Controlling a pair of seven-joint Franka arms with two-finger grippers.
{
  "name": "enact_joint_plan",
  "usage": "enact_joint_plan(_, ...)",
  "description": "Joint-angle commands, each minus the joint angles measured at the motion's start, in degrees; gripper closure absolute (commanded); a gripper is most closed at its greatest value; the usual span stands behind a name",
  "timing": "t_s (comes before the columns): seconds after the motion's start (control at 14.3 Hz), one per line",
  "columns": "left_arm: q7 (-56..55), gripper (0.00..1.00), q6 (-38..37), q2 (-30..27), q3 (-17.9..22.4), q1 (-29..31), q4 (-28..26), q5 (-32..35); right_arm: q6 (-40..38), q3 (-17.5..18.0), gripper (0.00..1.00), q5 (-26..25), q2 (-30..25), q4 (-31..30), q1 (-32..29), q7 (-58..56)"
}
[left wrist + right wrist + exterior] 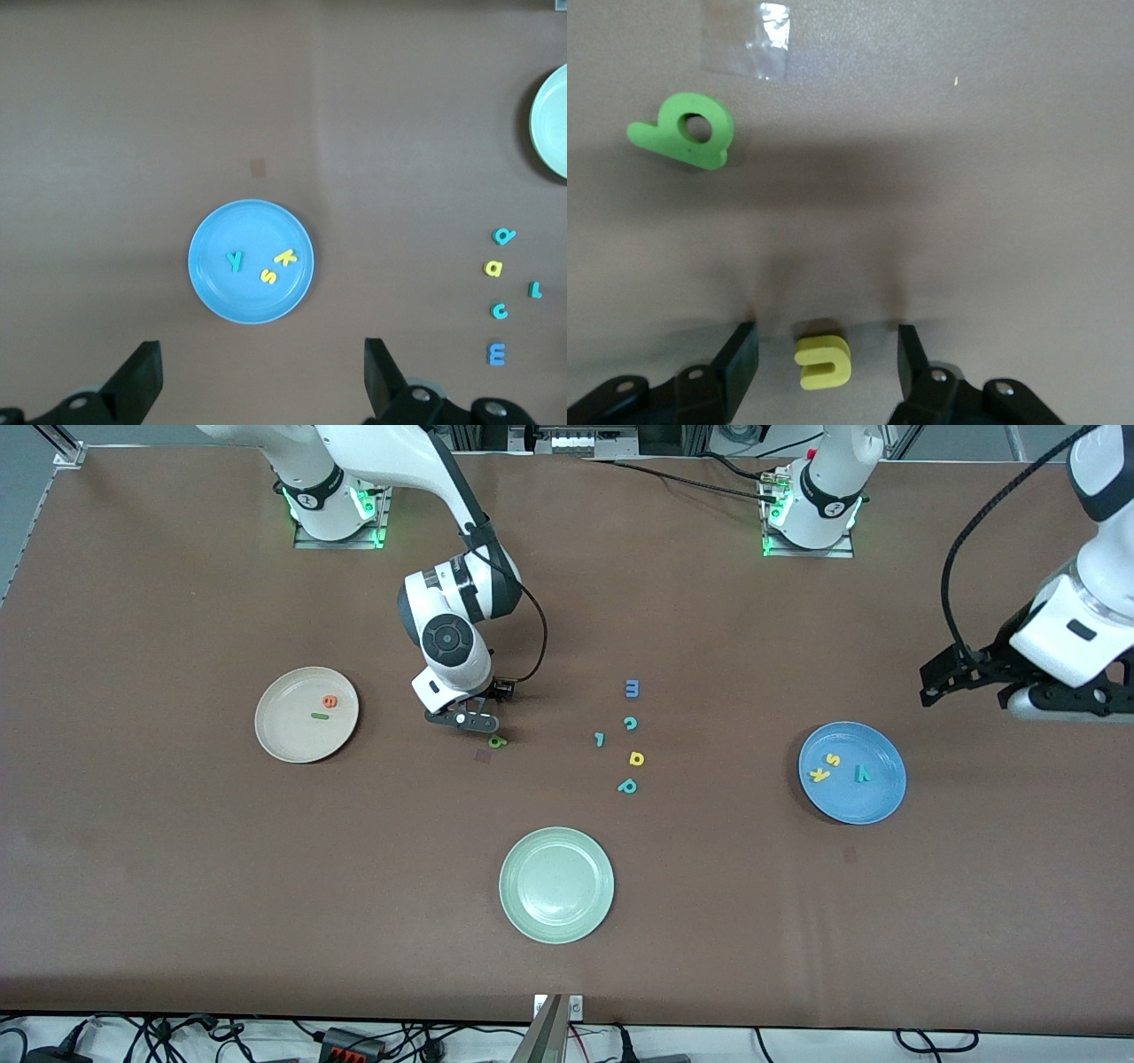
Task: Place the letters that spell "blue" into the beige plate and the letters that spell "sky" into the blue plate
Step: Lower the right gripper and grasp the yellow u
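Beige round plate [306, 715] toward right arm's end holds orange foam e [330, 701] and dark-green bar l [320, 716]. Right gripper [824, 354] low at table, fingers apart astride yellow foam u [824, 362], apparently not yet touching; green foam b [687, 131] beside. Blue round plate [852, 772] holds yellow k [821, 774], yellow s [833, 759], teal y [861, 774]. Left gripper [263, 376] waits released, high above it.

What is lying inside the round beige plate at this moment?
Inside the round beige plate lie two small foam letters: the orange e and the thin dark-green bar l, slightly nearer the front camera. Nothing covers the plate, so its whole inside is visible.
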Motion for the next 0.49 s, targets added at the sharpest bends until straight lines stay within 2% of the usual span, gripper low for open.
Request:
enact_joint_plan(0.0, 1.16, 0.0, 1.72, -1.64, 1.11, 0.5, -4.26, 0.14, 0.17, -0.67, 0.31, 1.1, 0.12, 0.37, 1.77, 0.9)
enact_joint_plan(0.14, 2.3, 0.0, 1.37, -1.54, 1.02, 1.03, -4.08, 0.14, 0.0, -0.67, 0.34, 1.1, 0.12, 0.28, 1.95, 0.9)
enact_joint_plan(0.42, 2.3, 0.0, -1.53, -1.62, 0.59, 1.03, -3.47, 0.14, 0.0, -0.67, 0.5, 1.1, 0.12, 0.28, 1.77, 0.28)
